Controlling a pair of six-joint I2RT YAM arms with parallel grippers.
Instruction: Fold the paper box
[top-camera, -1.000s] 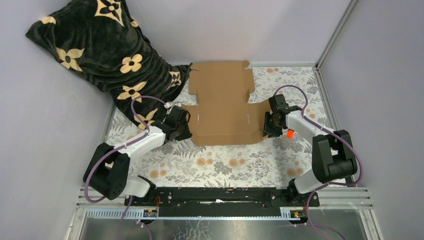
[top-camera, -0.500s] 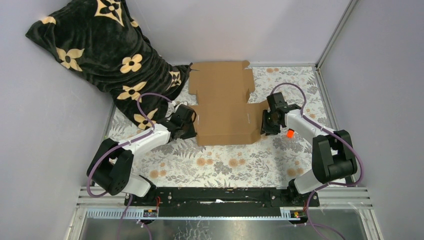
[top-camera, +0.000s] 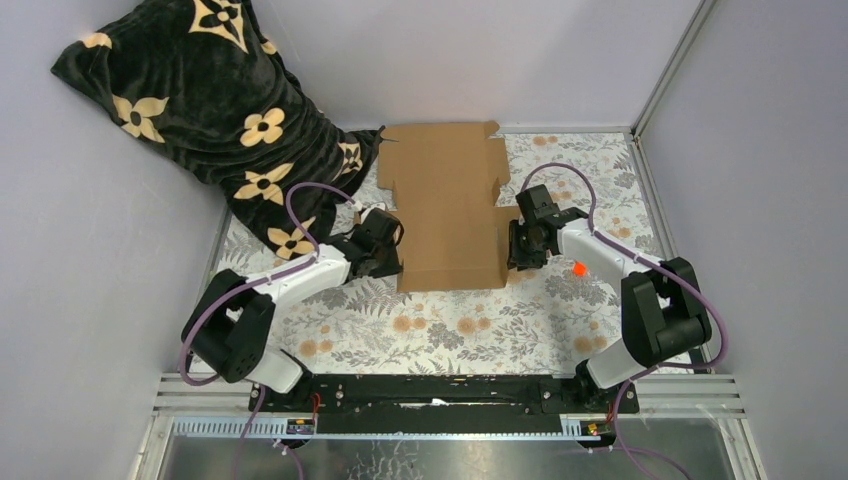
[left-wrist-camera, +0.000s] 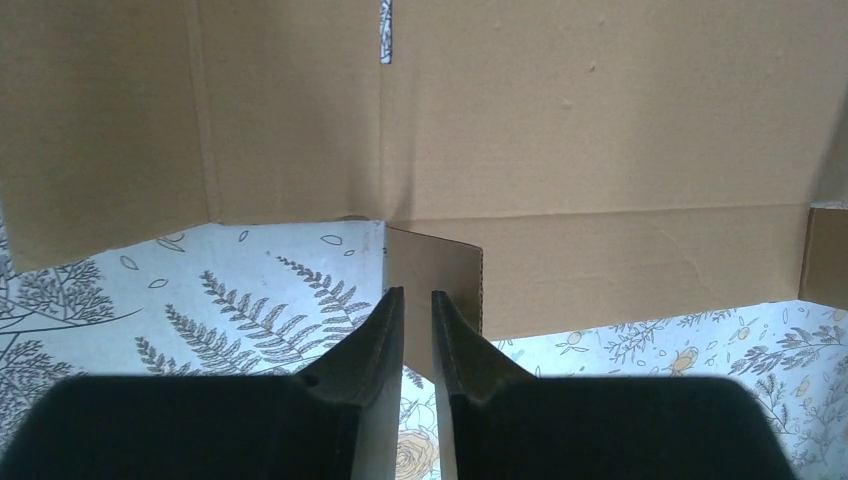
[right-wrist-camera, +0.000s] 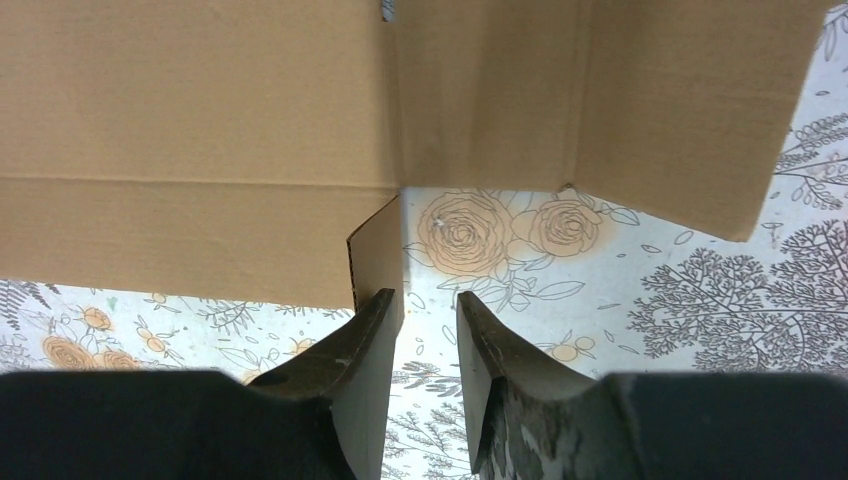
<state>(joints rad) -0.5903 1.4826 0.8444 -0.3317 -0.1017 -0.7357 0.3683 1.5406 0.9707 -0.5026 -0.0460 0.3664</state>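
Floral table (top-camera: 450, 330) — paper box (top-camera: 445, 200), dark blanket (top-camera: 220, 110) on it.

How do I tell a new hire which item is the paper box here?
On the floral table, look between the left gripper and right gripper, toward the far wall. The paper box lies there: a die-cut cardboard sheet with notched flaps. It is the only brown, unprinted thing on the table, unlike the black flowered blanket at its left.
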